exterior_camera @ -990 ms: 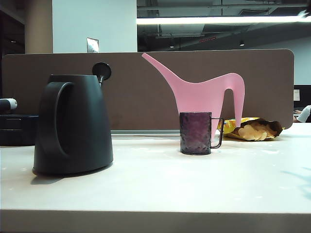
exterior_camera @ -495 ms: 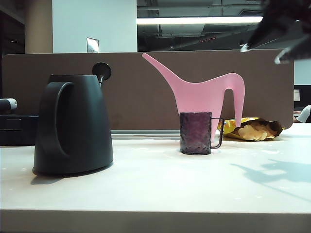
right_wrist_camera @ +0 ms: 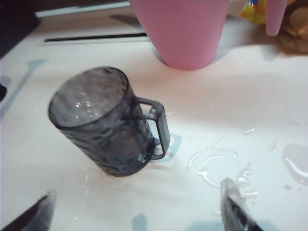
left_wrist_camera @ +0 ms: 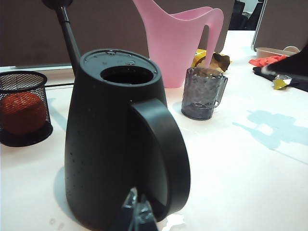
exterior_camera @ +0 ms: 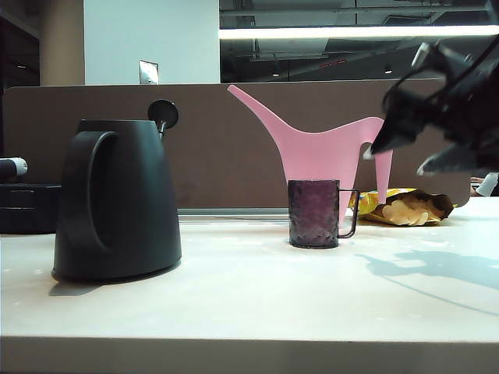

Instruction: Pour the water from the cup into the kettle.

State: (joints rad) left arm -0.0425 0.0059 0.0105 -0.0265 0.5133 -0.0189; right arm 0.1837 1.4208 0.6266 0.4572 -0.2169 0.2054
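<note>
The black kettle (exterior_camera: pixel 117 199) stands at the left of the table, its lid opening (left_wrist_camera: pixel 127 74) uncovered. The dark purple cup (exterior_camera: pixel 313 213) stands upright mid-table with its handle to the right. Small glints of water (right_wrist_camera: pixel 84 103) show inside the cup (right_wrist_camera: pixel 101 125). My right gripper (exterior_camera: pixel 405 156) hangs in the air up and to the right of the cup, jaws open wide and empty; in its wrist view (right_wrist_camera: pixel 138 191) the cup sits ahead of the fingers. My left gripper (left_wrist_camera: pixel 137 208) is shut just in front of the kettle (left_wrist_camera: pixel 115 154) and its handle, holding nothing.
A tall pink watering can (exterior_camera: pixel 327 156) stands right behind the cup. An open snack bag (exterior_camera: pixel 409 206) lies at the back right. A mesh basket with an orange ball (left_wrist_camera: pixel 21 108) sits beside the kettle. Wet patches (right_wrist_camera: pixel 214 166) lie on the table near the cup.
My right arm has come into view from the upper right and dropped toward the cup, with its shadow spreading on the table. Kettle, cup and left gripper have not moved.
</note>
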